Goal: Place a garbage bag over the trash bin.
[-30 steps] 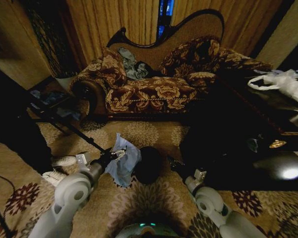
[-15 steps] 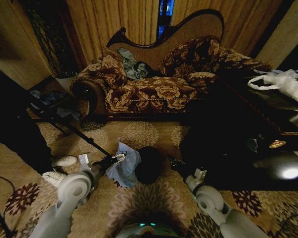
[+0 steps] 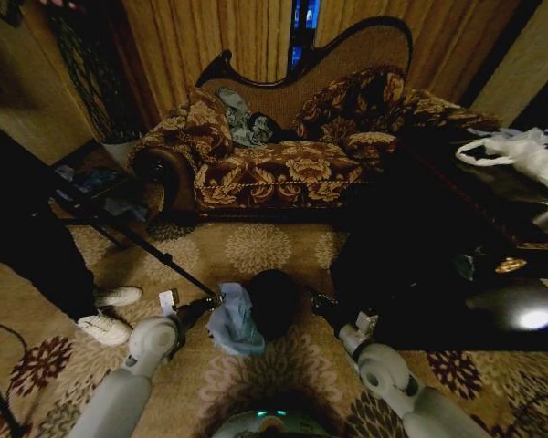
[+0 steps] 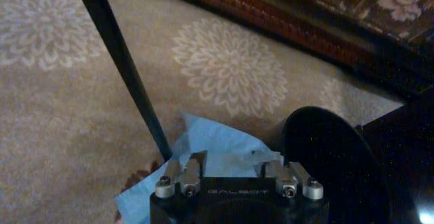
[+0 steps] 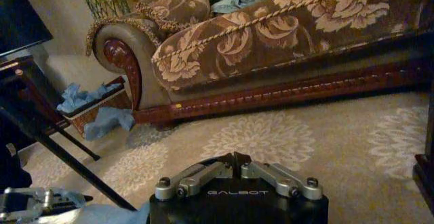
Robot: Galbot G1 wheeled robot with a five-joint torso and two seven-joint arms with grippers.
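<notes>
Head view: the trash bin (image 3: 272, 303) stands on the patterned carpet (image 3: 256, 246) at lower centre of the frame, in front of the floral sofa (image 3: 283, 155). The garbage bag (image 3: 235, 319) lies crumpled just left of the bin, touching its side. The left end effector (image 3: 216, 300) sits at the bag's upper left edge, closing on the film. The right end effector (image 3: 318, 301) hovers just right of the bin.

Left wrist view: the left end effector (image 4: 234, 155) at the bottom of the frame has its fingers (image 4: 191, 169) narrowed on the pale blue garbage bag (image 4: 210, 142); the trash bin (image 4: 326, 153) is at lower right, and a black tripod leg (image 4: 125, 66) slants across the left.

Right wrist view: the right end effector (image 5: 235, 156) at bottom centre has its fingers brought together, holding nothing, above the carpet (image 5: 271, 132). The sofa (image 5: 271, 41) fills the upper frame, and a basket (image 5: 95, 107) with blue film sits at left.
</notes>
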